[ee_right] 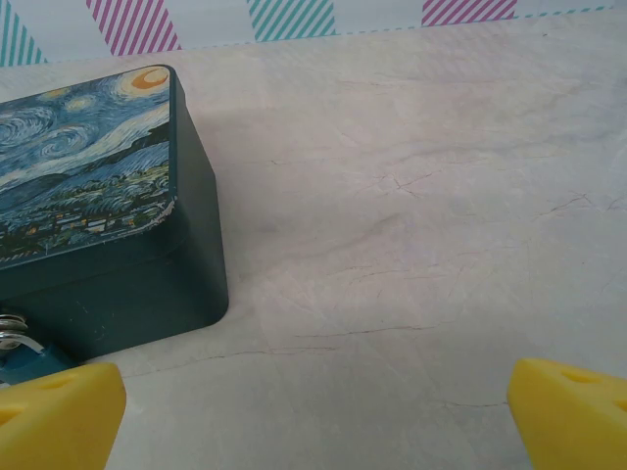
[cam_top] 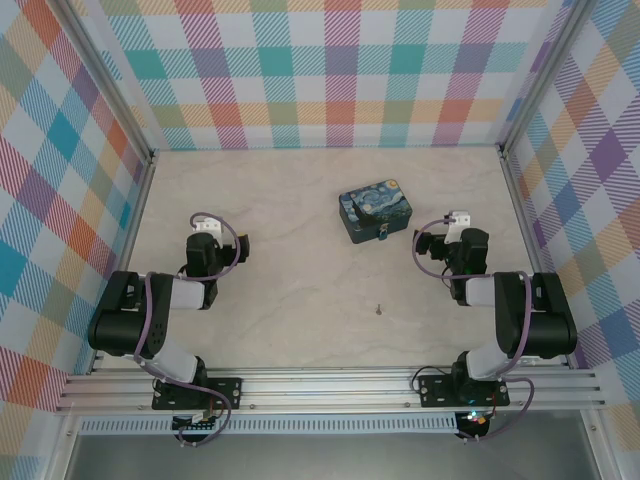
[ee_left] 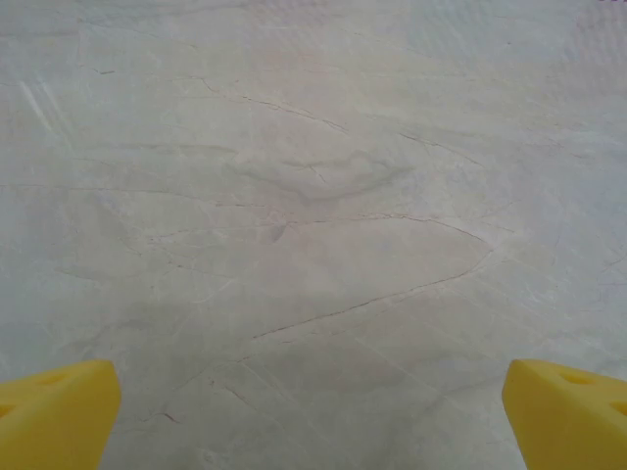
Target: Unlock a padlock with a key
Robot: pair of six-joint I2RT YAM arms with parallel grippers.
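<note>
The pale veined counter (ee_left: 313,196) looks smooth and matt. The dark teal painted box (ee_right: 147,284) is smooth, faintly satin. The right claw (ee_right: 313,421) has matt yellow plastic fingertips (ee_right: 59,416).

We count one dark teal rectangular box (cam_top: 375,215) with a swirling blue night-sky painting on its lid, one tiny blue-teal metal padlock (cam_top: 384,234) and one tiny thin grey metal key (cam_top: 379,309). We count two black robot arms, the left arm (cam_top: 140,325) and the right arm (cam_top: 525,320), and two grippers, the left gripper (ee_left: 313,416) and the right gripper (ee_right: 313,416), each with two yellow fingertips (ee_left: 59,411).
</note>
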